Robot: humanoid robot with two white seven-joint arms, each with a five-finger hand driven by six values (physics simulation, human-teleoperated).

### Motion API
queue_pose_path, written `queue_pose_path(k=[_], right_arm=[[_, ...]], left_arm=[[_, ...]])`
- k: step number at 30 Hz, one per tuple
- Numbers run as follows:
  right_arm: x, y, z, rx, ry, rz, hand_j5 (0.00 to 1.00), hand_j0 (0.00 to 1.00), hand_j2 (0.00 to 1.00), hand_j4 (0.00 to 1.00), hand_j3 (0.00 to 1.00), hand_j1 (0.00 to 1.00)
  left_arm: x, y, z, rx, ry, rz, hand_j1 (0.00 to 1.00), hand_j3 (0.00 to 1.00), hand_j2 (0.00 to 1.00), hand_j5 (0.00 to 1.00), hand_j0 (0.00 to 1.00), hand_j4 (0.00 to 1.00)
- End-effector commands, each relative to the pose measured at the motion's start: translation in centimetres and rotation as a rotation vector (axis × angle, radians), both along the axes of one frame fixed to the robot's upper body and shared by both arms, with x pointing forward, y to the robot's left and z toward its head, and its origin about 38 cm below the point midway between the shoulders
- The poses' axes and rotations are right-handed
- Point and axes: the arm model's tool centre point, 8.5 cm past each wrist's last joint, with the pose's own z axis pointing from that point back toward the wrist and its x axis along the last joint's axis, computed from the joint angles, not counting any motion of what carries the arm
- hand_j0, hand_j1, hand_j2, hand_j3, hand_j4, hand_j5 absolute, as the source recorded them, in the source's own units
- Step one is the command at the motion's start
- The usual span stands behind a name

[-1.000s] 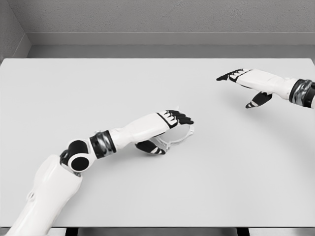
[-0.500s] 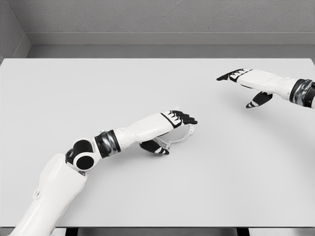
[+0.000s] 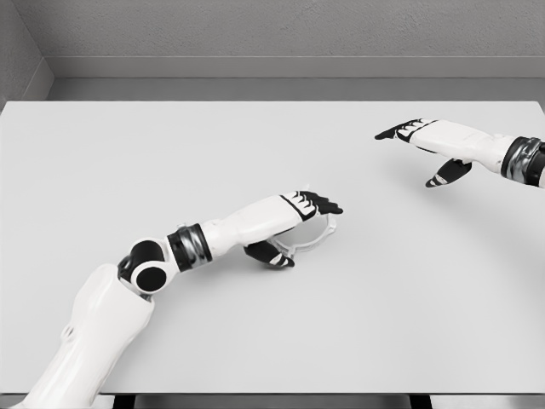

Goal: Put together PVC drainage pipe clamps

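Near the table's (image 3: 272,341) middle lies one white pipe clamp (image 3: 317,239), a curved ring, directly under the left hand (image 3: 298,223); whether its fingers grip cannot be told. Right hand (image 3: 423,145): far right, fingers extended, holding nothing.

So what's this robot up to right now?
It is working on a pipe clamp. Its left hand is over a white clamp lying near the middle of the table, fingers stretched above the ring and thumb low beside it; a firm grip can't be confirmed. The right hand hovers open at the far right, holding nothing.
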Motion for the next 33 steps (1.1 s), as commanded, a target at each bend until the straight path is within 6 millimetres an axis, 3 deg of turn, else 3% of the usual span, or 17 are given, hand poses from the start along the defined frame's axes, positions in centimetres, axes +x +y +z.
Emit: queue_pose_path(k=[1,21,26,30,33], right_arm=[[0.0,0.0,0.1,0.006,0.000,-0.003,1.00,1.00,1.00,1.00,1.00,1.00],[0.0,-0.1,0.1,0.007,-0.001,-0.004,1.00,1.00,1.00,1.00,1.00,1.00],[0.0,-0.1,0.1,0.007,-0.001,-0.004,1.00,1.00,1.00,1.00,1.00,1.00],[0.0,-0.1,0.1,0.007,-0.001,-0.004,1.00,1.00,1.00,1.00,1.00,1.00],[0.0,-0.1,0.1,0.005,-0.001,-0.005,1.00,1.00,1.00,1.00,1.00,1.00]], left_arm=[[0.0,0.0,-0.1,-0.006,0.007,0.003,1.00,1.00,1.00,1.00,1.00,1.00],[0.5,-0.3,0.3,-0.014,0.003,0.004,1.00,1.00,1.00,1.00,1.00,1.00],[-1.0,0.0,0.6,-0.040,-0.008,-0.002,1.00,1.00,1.00,1.00,1.00,1.00],[-1.2,2.4,1.0,-0.016,-0.026,0.015,1.00,1.00,1.00,1.00,1.00,1.00],[-1.0,2.6,0.8,-0.008,-0.023,0.021,1.00,1.00,1.00,1.00,1.00,1.00]])
